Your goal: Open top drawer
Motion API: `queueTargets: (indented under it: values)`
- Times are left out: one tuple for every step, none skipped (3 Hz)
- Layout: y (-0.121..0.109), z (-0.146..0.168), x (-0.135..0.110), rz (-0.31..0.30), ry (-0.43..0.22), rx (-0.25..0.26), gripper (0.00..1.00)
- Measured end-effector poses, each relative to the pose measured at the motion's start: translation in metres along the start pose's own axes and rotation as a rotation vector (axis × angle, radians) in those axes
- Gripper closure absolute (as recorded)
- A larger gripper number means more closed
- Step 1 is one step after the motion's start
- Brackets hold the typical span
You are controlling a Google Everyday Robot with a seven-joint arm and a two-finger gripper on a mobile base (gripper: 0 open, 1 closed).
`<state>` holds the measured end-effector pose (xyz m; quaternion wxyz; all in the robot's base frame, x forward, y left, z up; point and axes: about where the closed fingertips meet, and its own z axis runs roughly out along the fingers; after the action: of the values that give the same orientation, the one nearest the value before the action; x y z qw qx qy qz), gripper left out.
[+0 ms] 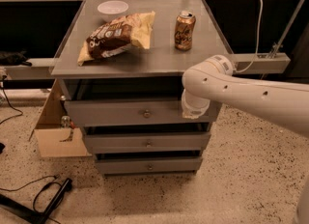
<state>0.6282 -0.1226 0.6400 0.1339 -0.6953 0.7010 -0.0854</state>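
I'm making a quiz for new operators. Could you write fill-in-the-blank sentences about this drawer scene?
1. The top drawer has one round ____ at its centre.
2. The gripper is at that drawer front's ____ end, as seen.
3. Below it sit ____ narrower drawers.
Missing words: knob; right; two.

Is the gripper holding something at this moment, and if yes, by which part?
It cannot be told. The gripper is at the right end of the top drawer front, away from the knob, and the arm hides its tip.
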Motion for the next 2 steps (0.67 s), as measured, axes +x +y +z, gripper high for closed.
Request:
queueTargets:
  values:
    - [-0.0003,-0.0047,0.0068,0.009,0.013,-0.002,1.0]
    - [-0.0031,-0.009,0.0061,0.009,0.013,-0.002,1.0]
